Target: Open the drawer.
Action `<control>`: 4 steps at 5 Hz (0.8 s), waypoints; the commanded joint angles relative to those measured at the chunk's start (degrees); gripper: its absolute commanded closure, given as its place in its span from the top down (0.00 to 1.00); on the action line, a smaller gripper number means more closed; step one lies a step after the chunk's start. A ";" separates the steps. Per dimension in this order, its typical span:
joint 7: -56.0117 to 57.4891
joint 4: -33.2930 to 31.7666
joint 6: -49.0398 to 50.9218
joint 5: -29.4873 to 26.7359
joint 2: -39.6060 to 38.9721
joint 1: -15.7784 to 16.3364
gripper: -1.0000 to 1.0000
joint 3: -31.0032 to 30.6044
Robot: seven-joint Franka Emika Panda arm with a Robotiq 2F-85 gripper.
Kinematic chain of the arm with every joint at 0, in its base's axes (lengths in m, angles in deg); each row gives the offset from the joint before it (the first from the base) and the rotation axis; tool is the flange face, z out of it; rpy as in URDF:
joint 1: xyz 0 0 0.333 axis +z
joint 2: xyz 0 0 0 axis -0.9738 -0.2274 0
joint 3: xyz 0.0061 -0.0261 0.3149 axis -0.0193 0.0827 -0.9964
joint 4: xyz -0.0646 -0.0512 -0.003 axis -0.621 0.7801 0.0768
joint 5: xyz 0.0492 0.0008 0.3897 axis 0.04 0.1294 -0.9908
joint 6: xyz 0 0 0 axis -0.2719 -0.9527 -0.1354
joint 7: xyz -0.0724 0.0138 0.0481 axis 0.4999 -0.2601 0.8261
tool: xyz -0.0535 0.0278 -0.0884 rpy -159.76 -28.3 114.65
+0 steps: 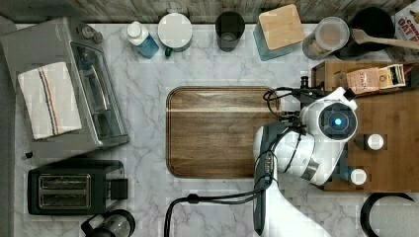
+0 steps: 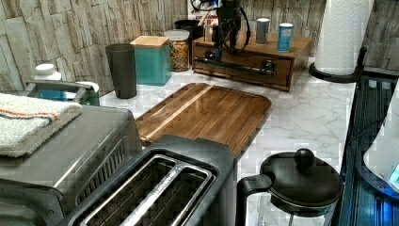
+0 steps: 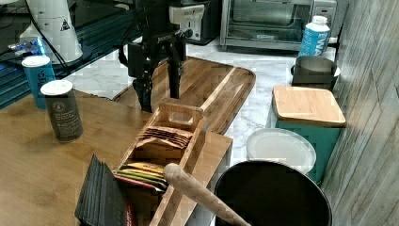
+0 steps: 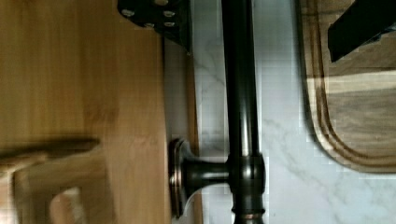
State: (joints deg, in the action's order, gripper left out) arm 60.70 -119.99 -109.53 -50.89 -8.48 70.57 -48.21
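The drawer [image 2: 237,75] is the light wooden front of the bamboo organizer [image 1: 390,128], and it looks shut, flush with the box. Its long black bar handle [image 2: 235,66] runs across the front on two posts. My gripper [image 2: 220,49] hangs over the end of the bar at the left view's left. In the wrist view the bar handle [image 4: 240,93] runs between my two open fingers [image 4: 156,16], one on the drawer side and one over the cutting board side. Neither finger touches the bar. In the right view my gripper [image 3: 160,100] stands open just past the organizer's edge.
A dark wooden cutting board [image 1: 217,131] lies right in front of the drawer. Two cans [image 3: 61,110] and a tea-bag rack [image 3: 164,141] stand on the organizer. Jars and canisters [image 1: 279,29] line the back wall. A paper towel roll [image 2: 341,33], toaster oven [image 1: 74,84] and toaster [image 1: 69,185] stand farther off.
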 commanded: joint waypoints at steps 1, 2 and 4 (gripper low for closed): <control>4.06 -3.63 -7.26 -1.93 -1.70 -1.35 1.00 -0.29; 9.18 -3.89 -10.40 -6.18 -3.48 -3.55 1.00 -2.19; 7.97 -4.52 -8.13 -8.38 -3.87 -1.98 1.00 -2.16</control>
State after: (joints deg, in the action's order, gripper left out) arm 67.47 -123.24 -117.70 -56.72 -10.58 69.05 -49.19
